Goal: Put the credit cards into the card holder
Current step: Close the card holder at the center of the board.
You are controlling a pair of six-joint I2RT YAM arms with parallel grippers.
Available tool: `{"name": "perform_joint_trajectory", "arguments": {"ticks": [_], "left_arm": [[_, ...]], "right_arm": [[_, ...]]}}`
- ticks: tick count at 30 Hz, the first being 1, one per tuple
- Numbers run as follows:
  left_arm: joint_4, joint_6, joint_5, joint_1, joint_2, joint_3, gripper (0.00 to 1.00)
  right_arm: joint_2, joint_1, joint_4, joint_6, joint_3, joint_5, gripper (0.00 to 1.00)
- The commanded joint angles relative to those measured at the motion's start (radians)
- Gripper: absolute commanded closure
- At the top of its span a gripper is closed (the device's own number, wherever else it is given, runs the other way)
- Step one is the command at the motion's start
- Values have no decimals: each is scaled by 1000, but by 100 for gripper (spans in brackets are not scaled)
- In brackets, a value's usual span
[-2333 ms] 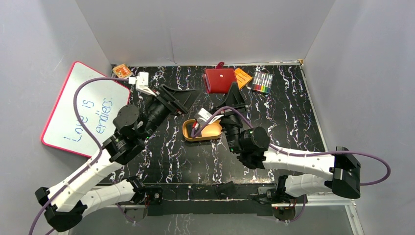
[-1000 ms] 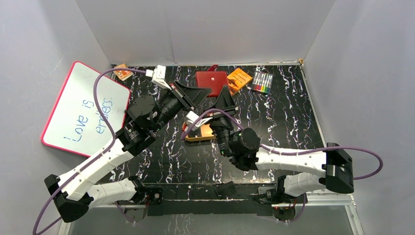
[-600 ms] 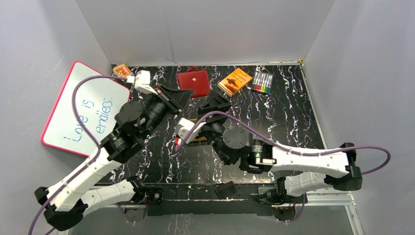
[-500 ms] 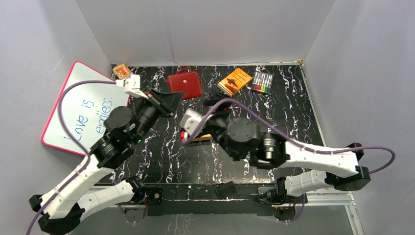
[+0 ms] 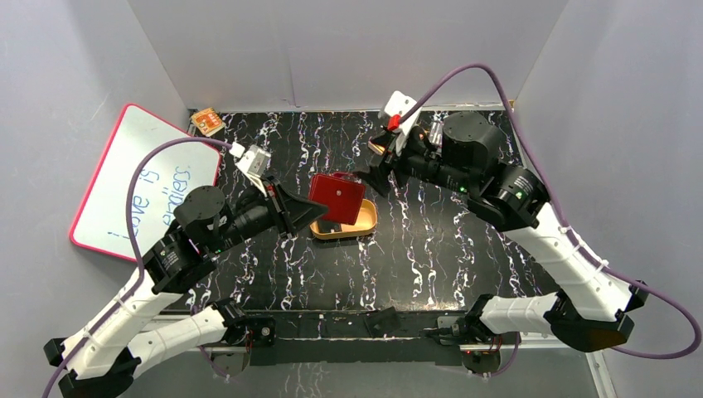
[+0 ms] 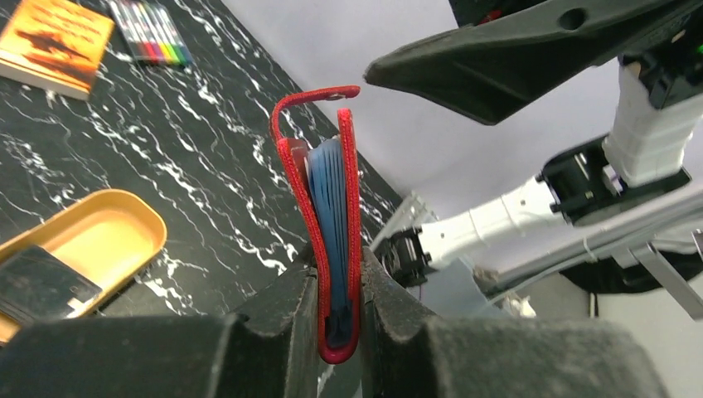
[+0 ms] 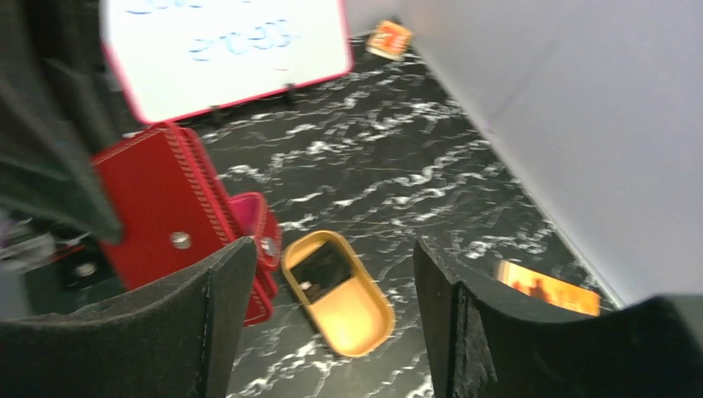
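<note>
Gripped the card holder (image 5: 337, 199) in the left pincer (image 5: 300, 212), squeezed tight on its lower edge. Held it roughly flat, off the counter (image 5: 464, 249), close by the tan tray (image 5: 366, 225). Showed blue pockets (image 6: 332, 215) between the red covers, strap (image 6: 311, 98) arched over the top. Spotted one dark credit card (image 7: 319, 269) lying flat inside the tray. Spread the right pincer (image 7: 332, 311) wide, nothing in it, raised near the holder's top, over the counter's far side.
</note>
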Motion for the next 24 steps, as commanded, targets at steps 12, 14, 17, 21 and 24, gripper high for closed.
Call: {"name": "perform_joint_trajectory", "arguments": {"ticks": [12, 14, 17, 21, 24], "left_arm": [[1, 19, 350, 3, 12, 10, 100], [-2, 26, 356, 2, 16, 14, 100], [-10, 31, 350, 3, 16, 17, 100], [-7, 31, 351, 2, 13, 14, 100], [-3, 33, 351, 3, 12, 11, 100]], "right_arm": [[-85, -2, -193, 162, 50, -360, 37], [-81, -2, -204, 167, 45, -364, 39], [-91, -2, -209, 170, 33, -349, 38], [-99, -2, -234, 173, 32, -323, 39], [-96, -2, -242, 185, 26, -344, 47]]}}
